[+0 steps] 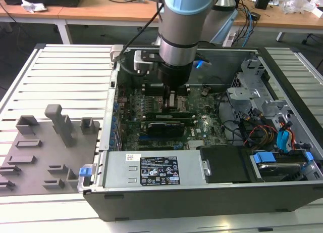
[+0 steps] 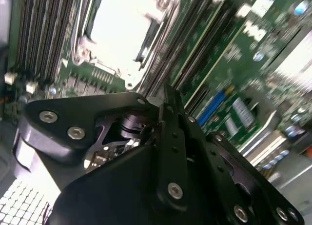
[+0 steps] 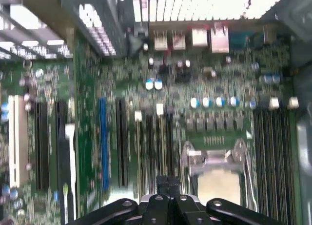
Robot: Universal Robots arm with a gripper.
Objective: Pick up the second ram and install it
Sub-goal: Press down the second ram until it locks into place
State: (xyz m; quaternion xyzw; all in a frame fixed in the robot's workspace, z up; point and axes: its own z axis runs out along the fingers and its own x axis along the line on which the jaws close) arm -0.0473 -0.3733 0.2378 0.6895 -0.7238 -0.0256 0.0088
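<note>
Reaching down into the open computer case [image 1: 202, 202], the gripper [image 1: 171, 100] is seen in the exterior view poised over the motherboard [image 1: 204, 128], at the bank of memory slots [image 3: 153, 147] just beside the processor socket [image 3: 217, 183]. In the first wrist view the gripper [image 3: 168, 182] is drawn in to a very narrow gap. Whether a thin board is pinched in that gap cannot be told, since nothing green is made out between the tips.

The second ram [image 1: 169, 112] is judged to be the long narrow green stick lying along the slots directly under the gripper in the exterior view, on the near side of the arm. Whether it is fully seated cannot be told. The grey tray [image 1: 50, 152] is set on the slatted bench [image 1: 65, 76] to the exterior view's left of the case, well apart from the gripper.

Such a stick is judged to be light, stiff and thin, and fragile at its chips and contact edge. It is best taken by its flat faces near the middle of the long upper edge and kept upright, so that pressure is spread evenly along the slot and the board is not bent.
</note>
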